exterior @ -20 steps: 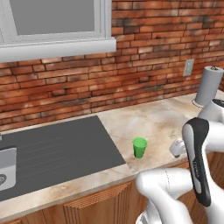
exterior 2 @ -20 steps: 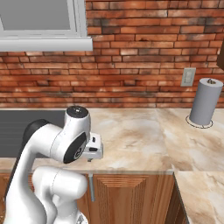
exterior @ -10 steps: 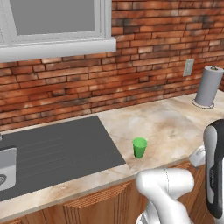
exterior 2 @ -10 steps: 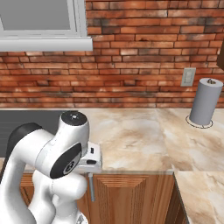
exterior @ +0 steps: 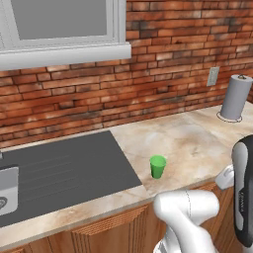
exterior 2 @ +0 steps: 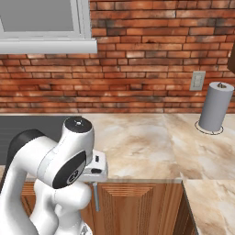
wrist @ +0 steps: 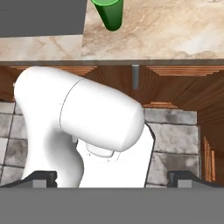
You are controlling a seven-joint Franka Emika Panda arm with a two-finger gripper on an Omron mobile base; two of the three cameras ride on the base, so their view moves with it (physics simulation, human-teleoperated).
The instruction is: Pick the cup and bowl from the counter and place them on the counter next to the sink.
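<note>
The cup (exterior: 157,166) stands upright on the counter (exterior: 197,143), just right of the dark drainboard (exterior: 64,170) that runs off toward the sink (exterior: 7,190), and near the counter's front edge. In the hand view the cup (wrist: 108,13) sits at the top, on the marbled stone beside the drainboard's corner, well apart from the gripper (wrist: 112,179).

The gripper is spread as wide as it goes and holds nothing; its two dark fingertips (wrist: 41,178) stand far apart at the bottom of the hand view, in front of the cabinet (wrist: 179,83) and over the tiled floor (wrist: 175,140), above the level of the cup.

Far right of the cup, a paper towel roll (exterior: 236,97) stands upright by the brick wall (exterior: 168,64), with an outlet (exterior: 213,76) on the wall just left of it. A window (exterior: 59,24) is set in the wall up and to the left of the cup.
</note>
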